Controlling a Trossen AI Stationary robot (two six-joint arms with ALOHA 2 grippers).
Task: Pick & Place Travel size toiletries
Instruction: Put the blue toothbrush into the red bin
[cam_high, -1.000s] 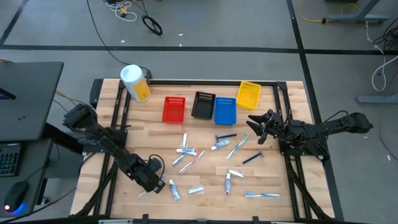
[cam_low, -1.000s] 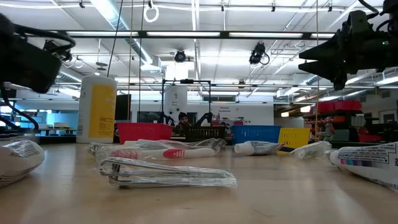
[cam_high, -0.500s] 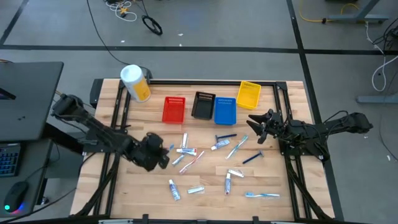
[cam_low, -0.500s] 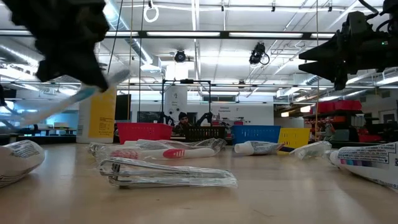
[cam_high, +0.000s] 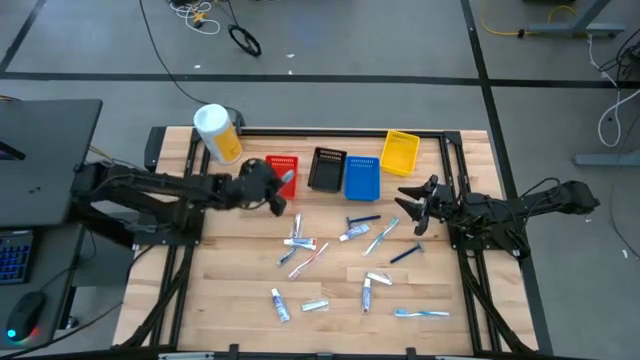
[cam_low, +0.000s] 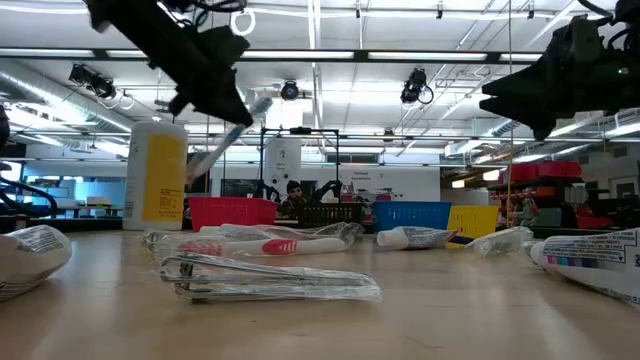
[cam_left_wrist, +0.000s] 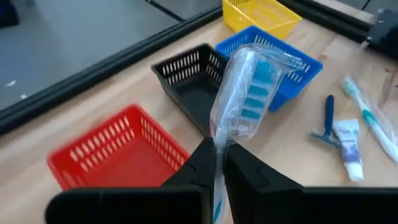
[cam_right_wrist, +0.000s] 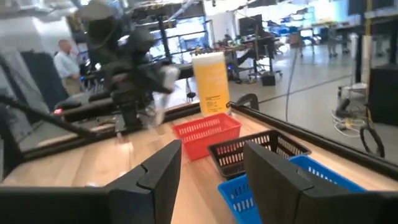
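Observation:
My left gripper (cam_high: 280, 193) hangs over the near edge of the red bin (cam_high: 281, 172), shut on a blue toothbrush in a clear wrapper (cam_left_wrist: 245, 93). Several other travel size toiletries, among them toothbrushes (cam_high: 380, 238), small tubes (cam_high: 281, 305) and a razor (cam_high: 362, 220), lie flat on the wooden table (cam_high: 230, 290). My right gripper (cam_high: 403, 203) waits at the table's right side, above the table, open with nothing between its fingers (cam_right_wrist: 155, 174). My left gripper pinches the wrapped toothbrush between its two fingers (cam_left_wrist: 202, 165), on the wrapper just below the bristle head (cam_left_wrist: 219, 138). The head end sticks out beyond the fingertips and the handle runs back between them. The toothbrush is lifted clear and slants (cam_low: 225, 145).
To the right of the red bin stand a black bin (cam_high: 326, 168), a blue bin (cam_high: 362, 177) and a yellow bin (cam_high: 400, 152) along the far side. A big yellow canister with a white lid (cam_high: 217, 132) stands at the far left corner. A person shows in the room beyond (cam_right_wrist: 63, 59).
My left gripper has swung from the table's near left part up and toward the far edge, to the red bin, turning as it went. It stays shut on the wrapped toothbrush, which has gone with it, clear of the table.

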